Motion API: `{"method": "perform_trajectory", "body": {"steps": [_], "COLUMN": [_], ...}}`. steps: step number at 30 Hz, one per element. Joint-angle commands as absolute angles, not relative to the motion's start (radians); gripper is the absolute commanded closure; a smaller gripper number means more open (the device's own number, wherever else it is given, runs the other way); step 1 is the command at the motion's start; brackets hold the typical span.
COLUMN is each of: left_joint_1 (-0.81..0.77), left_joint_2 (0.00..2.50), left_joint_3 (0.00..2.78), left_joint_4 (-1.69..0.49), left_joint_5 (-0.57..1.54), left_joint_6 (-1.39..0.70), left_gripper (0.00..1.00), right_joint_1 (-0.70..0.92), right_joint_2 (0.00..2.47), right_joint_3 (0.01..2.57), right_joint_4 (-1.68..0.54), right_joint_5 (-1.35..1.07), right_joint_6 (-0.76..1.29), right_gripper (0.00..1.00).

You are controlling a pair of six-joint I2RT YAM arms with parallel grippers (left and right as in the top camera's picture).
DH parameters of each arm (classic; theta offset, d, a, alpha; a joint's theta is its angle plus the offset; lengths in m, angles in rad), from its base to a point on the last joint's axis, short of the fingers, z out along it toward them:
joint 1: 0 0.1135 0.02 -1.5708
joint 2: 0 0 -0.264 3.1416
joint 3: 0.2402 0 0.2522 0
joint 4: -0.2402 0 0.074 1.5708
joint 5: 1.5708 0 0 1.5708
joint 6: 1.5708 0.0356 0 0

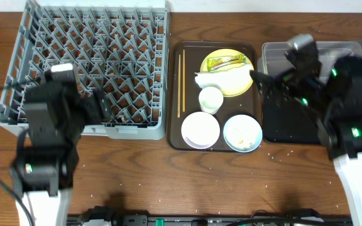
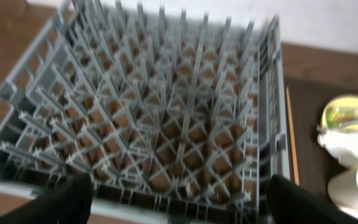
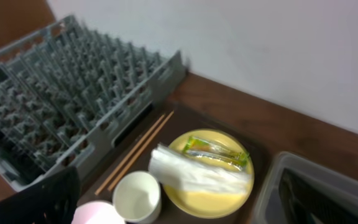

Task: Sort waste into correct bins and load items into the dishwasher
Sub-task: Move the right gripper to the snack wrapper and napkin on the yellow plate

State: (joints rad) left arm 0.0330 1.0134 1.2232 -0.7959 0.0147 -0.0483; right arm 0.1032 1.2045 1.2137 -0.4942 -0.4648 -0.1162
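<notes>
The left claw (image 2: 178, 202) is spread wide and empty above the near edge of the grey dish rack (image 1: 93, 37), which holds nothing. The right claw (image 1: 261, 85) also gapes empty, over the clear tub (image 1: 272, 50), just beside the yellow plate (image 1: 247, 85). The plate carries the snack wrapper (image 1: 226, 62) and crumpled napkin (image 1: 222, 78). With it on the dark brown serving tray (image 1: 175, 135) are the chopsticks (image 1: 181, 81), white cup (image 1: 210, 98), white bowl (image 1: 200, 129) and light blue bowl (image 1: 231, 138) holding food scraps (image 1: 246, 134). All rest on the wooden tabletop (image 1: 168, 182).
</notes>
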Motion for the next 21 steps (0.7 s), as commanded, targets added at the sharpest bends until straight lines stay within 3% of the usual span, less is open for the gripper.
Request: {"method": "perform_trajectory", "body": {"steps": [1, 9, 17, 21], "left_joint_1": [0.038, 0.038, 0.038, 0.038], "left_joint_2": [1.106, 1.224, 1.251, 1.254], "left_joint_3": [1.347, 1.415, 1.415, 1.415], "left_joint_4": [-0.862, -0.899, -0.89, -0.89], "left_joint_5": [0.02, 0.019, 0.019, 0.019], "left_joint_6": [-0.038, -0.038, -0.038, -0.038], "left_gripper": [0.09, 0.1, 0.1, 0.1], "right_joint_1": [0.141, 0.176, 0.175, 0.186], "right_joint_2": [1.316, 1.649, 1.814, 1.9], "right_joint_3": [1.341, 1.742, 1.781, 1.781], "right_joint_4": [-0.547, -0.927, -0.847, -0.846], "right_joint_5": [-0.477, -0.363, -0.368, -0.33], "right_joint_6": [-0.153, -0.255, -0.329, -0.543], "right_gripper": [0.01, 0.01, 0.01, 0.01]}}
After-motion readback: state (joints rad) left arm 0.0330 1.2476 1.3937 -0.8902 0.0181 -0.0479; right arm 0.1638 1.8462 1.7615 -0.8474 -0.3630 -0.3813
